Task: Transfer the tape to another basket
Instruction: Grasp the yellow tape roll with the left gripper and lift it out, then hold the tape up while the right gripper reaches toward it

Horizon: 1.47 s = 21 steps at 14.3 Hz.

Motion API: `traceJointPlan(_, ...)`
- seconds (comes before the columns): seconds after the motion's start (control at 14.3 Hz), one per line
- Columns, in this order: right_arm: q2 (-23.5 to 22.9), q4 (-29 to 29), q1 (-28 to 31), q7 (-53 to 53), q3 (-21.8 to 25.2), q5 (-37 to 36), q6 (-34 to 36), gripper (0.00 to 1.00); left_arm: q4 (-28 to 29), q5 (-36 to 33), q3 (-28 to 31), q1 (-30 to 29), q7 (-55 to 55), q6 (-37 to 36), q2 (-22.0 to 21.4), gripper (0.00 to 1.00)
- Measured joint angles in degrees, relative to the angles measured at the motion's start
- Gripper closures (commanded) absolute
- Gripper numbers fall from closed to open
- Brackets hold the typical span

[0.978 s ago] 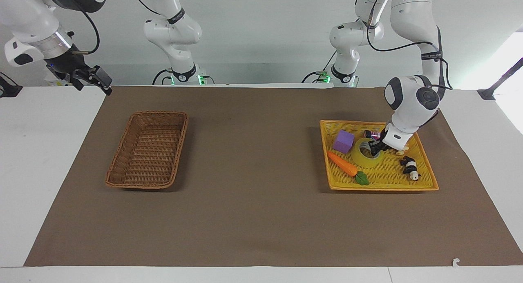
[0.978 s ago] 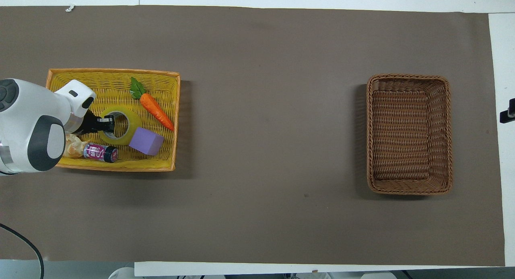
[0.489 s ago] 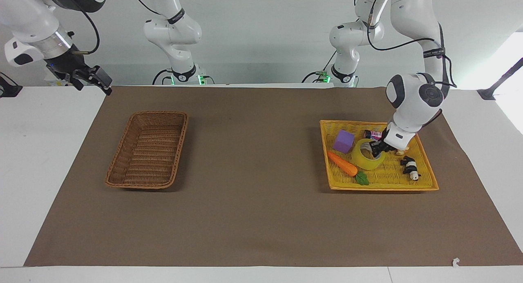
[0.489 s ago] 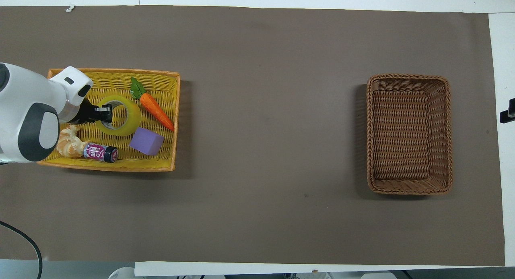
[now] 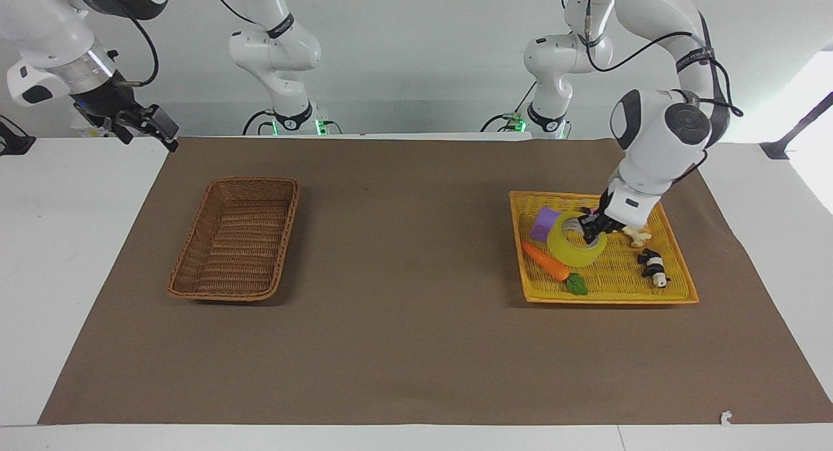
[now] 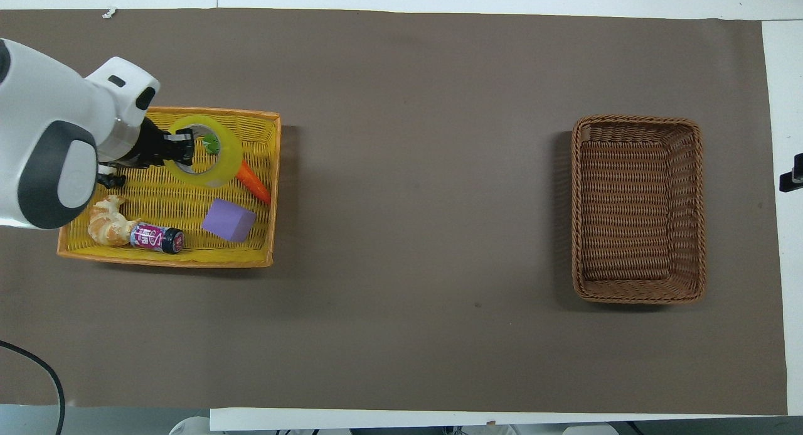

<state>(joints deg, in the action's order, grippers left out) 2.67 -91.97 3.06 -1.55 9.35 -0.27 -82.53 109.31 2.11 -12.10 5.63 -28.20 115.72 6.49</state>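
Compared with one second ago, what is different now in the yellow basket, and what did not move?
The left gripper, already shut on the tape, has lifted it off the floor of the yellow basket; the roll now hangs tilted over the carrot. The purple block, bottle, croissant, brown basket and the waiting right gripper stayed in place.

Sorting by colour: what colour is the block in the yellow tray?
Purple; the block shows best in the overhead view.
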Motion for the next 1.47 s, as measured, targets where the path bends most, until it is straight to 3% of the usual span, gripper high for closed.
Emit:
traceJointPlan(0.28, 0.0, 0.0, 0.0, 0.0, 0.0, 0.0, 0.0, 0.0, -1.8, 4.5, -0.2, 9.2, -12.8, 0.5, 0.1, 1.0)
traceJointPlan(0.77, 1.1, 0.0, 0.1, 5.5, 0.2, 1.5, 1.5, 0.0, -4.1, 9.5, -0.3, 22.7, -24.1, 8.0, 0.3, 1.0)
traceJointPlan(1.19, 1.4, -0.7, 1.5, 9.8, 0.6, 20.6, 3.8, 0.0, -7.1, 11.8, 0.2, 25.4, -25.2, 10.2, 1.8, 1.0)
traceJointPlan(1.47, 1.9, -4.7, 1.4, 11.5, 0.4, 33.1, 3.8, 0.0, -7.1, 11.8, 0.3, 25.4, -25.2, 10.1, 2.2, 1.0)
